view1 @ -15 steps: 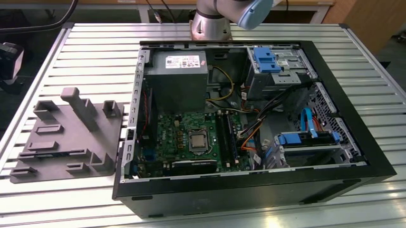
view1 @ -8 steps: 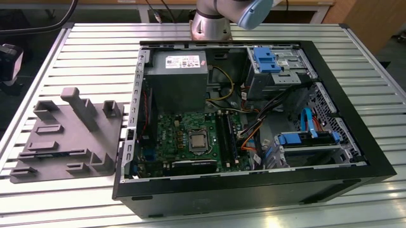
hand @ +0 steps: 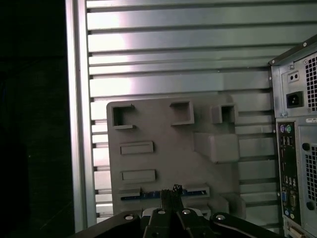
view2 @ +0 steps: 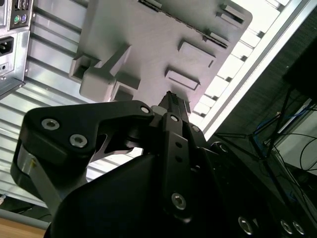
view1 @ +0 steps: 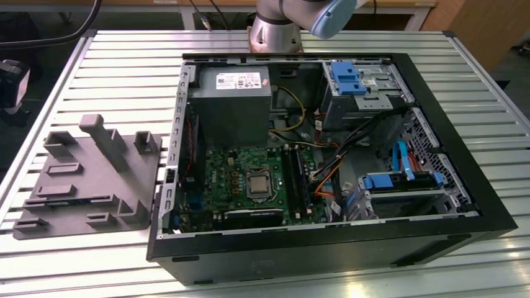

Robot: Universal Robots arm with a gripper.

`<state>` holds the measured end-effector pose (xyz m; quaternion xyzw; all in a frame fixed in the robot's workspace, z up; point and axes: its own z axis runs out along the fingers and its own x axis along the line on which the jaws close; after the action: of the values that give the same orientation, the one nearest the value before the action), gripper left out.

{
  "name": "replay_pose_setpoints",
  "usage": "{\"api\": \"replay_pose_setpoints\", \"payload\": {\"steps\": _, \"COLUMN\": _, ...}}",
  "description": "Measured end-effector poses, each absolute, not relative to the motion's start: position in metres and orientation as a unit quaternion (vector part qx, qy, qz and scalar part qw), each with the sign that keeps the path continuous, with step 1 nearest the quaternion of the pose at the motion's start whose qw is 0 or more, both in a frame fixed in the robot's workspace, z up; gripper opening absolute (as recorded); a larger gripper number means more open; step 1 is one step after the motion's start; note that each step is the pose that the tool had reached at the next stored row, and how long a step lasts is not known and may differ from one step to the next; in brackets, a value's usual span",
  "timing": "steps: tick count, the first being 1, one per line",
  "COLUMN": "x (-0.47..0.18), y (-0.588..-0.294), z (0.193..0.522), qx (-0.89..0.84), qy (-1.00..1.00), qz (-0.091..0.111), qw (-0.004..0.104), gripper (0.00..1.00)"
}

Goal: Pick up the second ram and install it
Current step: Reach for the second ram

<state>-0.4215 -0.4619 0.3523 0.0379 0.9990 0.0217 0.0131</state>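
Matt grey plastic fixture (view1: 83,186) on sheeny ribbed metal table (view1: 124,56); claw (hand: 171,191) matt black.

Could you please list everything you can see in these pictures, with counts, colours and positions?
table: one, silver, slatted, under everything.
computer case: one, black, lying open on the table, towards the exterior view's right.
motherboard: one, green, inside the case.
power supply: one, grey, inside the case, next to the motherboard.
drive brackets: two, blue, inside the case at the exterior view's right.
cables: several, orange, blue and yellow, beside the motherboard.
fixture plate: one, grey, on the table at the exterior view's left of the case.
second ram: one, dark, lying in a slot of the fixture plate.
arm: one, silver base behind the case.
gripper: one, black, shut, empty, high above the fixture plate.
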Motion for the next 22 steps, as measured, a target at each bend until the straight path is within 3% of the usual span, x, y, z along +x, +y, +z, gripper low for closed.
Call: {"api": "replay_pose_setpoints", "payload": {"steps": 22, "x": -0.4245, "y": -0.4653, "z": 0.3469, "qx": 0.038, "qy": 0.999, "qz": 0.022, "qw": 0.013, "gripper": 0.11}}
